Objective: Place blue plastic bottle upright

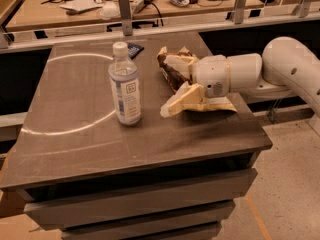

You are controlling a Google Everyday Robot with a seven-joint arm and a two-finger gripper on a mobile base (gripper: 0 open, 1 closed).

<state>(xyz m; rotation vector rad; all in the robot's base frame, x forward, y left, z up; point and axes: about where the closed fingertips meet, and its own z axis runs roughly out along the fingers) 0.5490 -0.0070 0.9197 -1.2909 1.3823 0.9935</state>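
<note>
The blue plastic bottle (125, 86) stands upright on the grey table (75, 139), white cap on top, pale blue-and-white label around its body. My gripper (167, 86) is to the right of the bottle, apart from it, with its cream fingers (177, 102) spread open and nothing held. The white arm (260, 71) reaches in from the right edge of the view.
A brown crinkled snack bag (175, 66) lies on the table behind and under my gripper. A small dark object (134, 49) lies behind the bottle. A railing (150, 31) and a cluttered desk (100, 1) stand beyond the table's far edge.
</note>
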